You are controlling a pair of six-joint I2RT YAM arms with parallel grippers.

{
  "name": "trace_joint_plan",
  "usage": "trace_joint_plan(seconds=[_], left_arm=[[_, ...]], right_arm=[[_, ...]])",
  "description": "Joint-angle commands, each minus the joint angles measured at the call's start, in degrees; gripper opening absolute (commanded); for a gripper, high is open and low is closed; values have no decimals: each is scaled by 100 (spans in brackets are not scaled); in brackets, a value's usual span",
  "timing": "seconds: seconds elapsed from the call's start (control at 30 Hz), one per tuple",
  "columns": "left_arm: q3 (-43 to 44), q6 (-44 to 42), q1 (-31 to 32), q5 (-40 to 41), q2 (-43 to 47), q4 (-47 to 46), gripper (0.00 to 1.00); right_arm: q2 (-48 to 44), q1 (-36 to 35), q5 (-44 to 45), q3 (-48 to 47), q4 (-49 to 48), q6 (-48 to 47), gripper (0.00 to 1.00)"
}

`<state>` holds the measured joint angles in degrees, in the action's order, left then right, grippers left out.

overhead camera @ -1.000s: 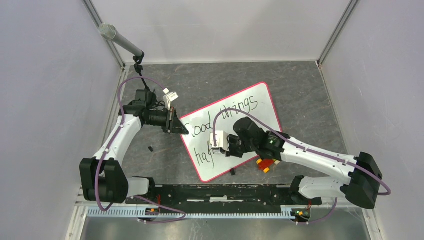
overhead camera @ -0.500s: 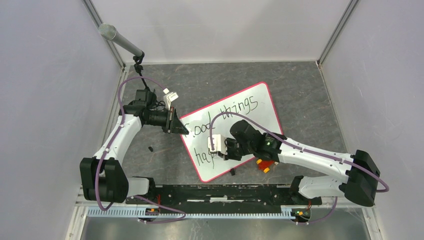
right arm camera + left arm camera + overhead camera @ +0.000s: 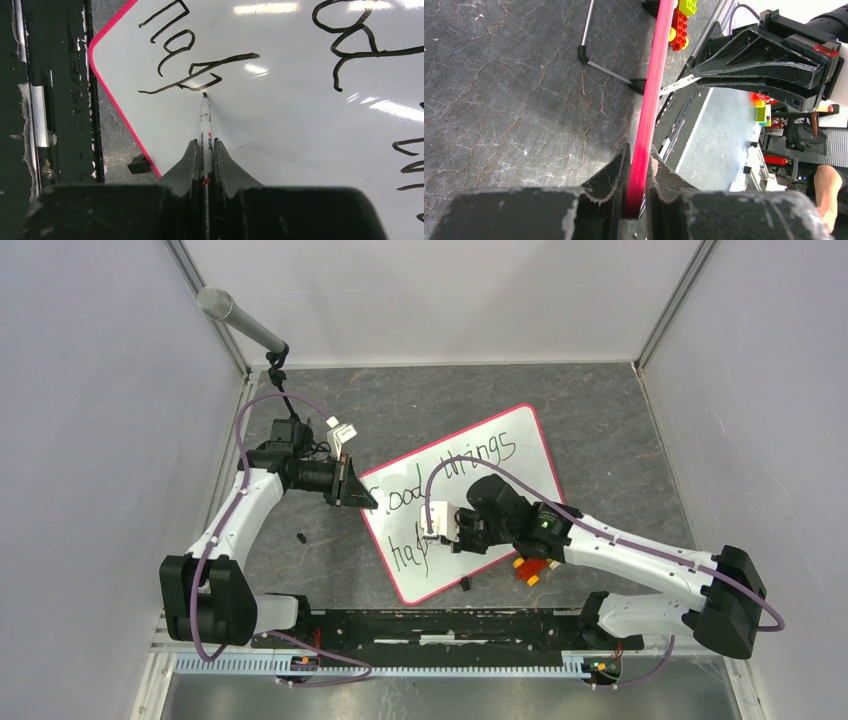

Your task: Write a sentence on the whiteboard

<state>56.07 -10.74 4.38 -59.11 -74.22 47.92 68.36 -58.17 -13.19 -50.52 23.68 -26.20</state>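
Right gripper (image 3: pixel 452 535) is clamped on a marker and sits over the near-left part of the whiteboard (image 3: pixel 520 475) in the top view. The left gripper (image 3: pixel 362 498) pinches the board's left corner. The board is held tilted up off the table, turned at an angle, with its long axis running from near-left up to far-right. The sentence (image 3: pixel 480 455) follows that axis, and its second line isn't finished.

Left wrist view: the left gripper (image 3: pixel 638 160) is shut on the red-pink rim (image 3: pixel 656 75) and on nothing else. That thin edge hold is what worries me. If the pen pushes sideways, I reckon the board could pivot or slide out and smear the letters. Some toy bricks (image 3: pixel 681 20) sit by the far end of the rim, so the right arm might clip them on a longer stroke.

Right wrist view: the right gripper (image 3: pixel 205 150) squeezes the marker (image 3: pixel 205 120), which points straight out from the jaws. Its tip looks to be touching the board right at the last stroke of the second line (image 3: pixel 185 50). The pen looks fairly low-angled to me, so too much pressure could drive it back through the jaws, and too little would make the line skip.
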Motion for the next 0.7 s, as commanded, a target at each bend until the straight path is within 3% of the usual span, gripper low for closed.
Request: trace_joint_plan(seconds=[0.0, 0.33, 0.67], left_arm=[[150, -166, 30, 462, 13, -191, 2], [175, -174, 30, 453, -28, -195, 2], [150, -190, 30, 471, -9, -195, 2]], right_arm=[[65, 79, 201, -238, -79, -134, 0], [103, 509, 183, -728, 41, -272, 0], [53, 510, 30, -468, 134, -266, 0]])
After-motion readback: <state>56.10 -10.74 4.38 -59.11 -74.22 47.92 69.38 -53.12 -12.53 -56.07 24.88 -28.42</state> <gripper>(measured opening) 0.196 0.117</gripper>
